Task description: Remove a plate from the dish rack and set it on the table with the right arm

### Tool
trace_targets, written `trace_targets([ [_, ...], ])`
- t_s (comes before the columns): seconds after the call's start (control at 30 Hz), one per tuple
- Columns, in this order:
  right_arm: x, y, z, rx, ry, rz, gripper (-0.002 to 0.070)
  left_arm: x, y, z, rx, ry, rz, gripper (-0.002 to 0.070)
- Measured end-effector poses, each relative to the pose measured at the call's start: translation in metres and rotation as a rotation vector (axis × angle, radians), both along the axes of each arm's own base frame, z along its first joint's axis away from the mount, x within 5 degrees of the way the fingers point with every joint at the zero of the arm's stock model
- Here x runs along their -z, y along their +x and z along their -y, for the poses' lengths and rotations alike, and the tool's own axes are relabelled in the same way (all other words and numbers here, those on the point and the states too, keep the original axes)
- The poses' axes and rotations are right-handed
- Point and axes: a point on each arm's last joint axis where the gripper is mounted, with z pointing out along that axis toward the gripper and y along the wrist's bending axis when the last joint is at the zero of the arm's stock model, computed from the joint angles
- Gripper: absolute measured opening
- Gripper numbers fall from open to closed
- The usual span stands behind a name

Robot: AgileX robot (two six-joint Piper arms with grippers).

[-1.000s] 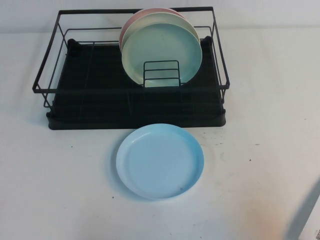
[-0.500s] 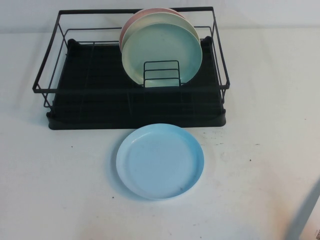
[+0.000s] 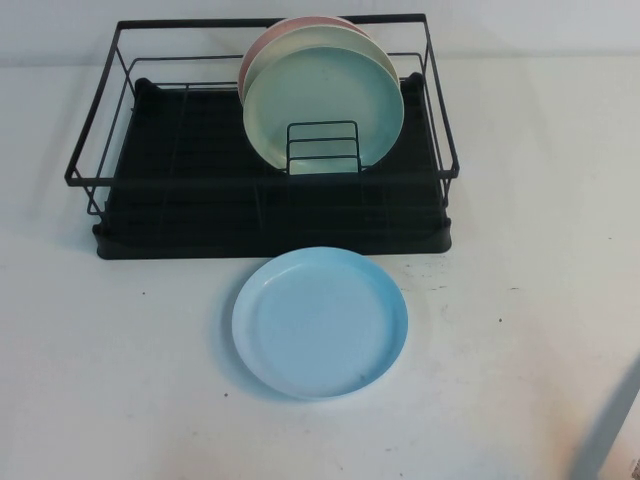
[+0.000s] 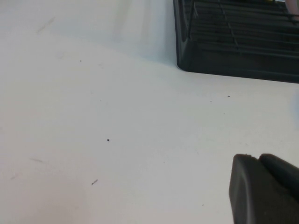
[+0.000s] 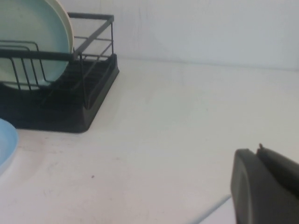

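Observation:
The light sky-blue plate [image 3: 320, 322] lies flat on the white table [image 3: 120, 360], just in front of the black wire dish rack [image 3: 200, 200]. Its edge also shows in the right wrist view [image 5: 5, 144]. Neither gripper shows in the high view. My right gripper [image 5: 258, 151] shows only in its wrist view, shut and empty, low over the bare table to the right of the rack [image 5: 84, 112] and apart from the plate. My left gripper [image 4: 258, 158] is shut and empty over the table, left of the rack's front corner [image 4: 187, 60].
A pale mint-green plate [image 3: 322, 108] stands upright in the rack behind a small wire divider [image 3: 322, 148], with a cream plate and a pink plate [image 3: 262, 48] behind it. A white object's edge [image 3: 605, 435] shows at the bottom right.

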Motion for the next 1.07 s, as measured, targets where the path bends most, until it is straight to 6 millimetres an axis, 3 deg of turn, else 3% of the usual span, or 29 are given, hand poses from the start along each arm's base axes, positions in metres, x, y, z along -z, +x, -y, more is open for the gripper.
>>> trace_targets([
  [0.3,0.019,-0.003,0.001,0.019,0.04,-0.221,-0.0018,0.0,0.0,0.0,0.0,0.0,0.0,-0.0004],
  [1.07,0.019,-0.003,0.001,0.023,0.066,-0.224,-0.0018,0.0,0.0,0.0,0.0,0.0,0.0,-0.0004],
])
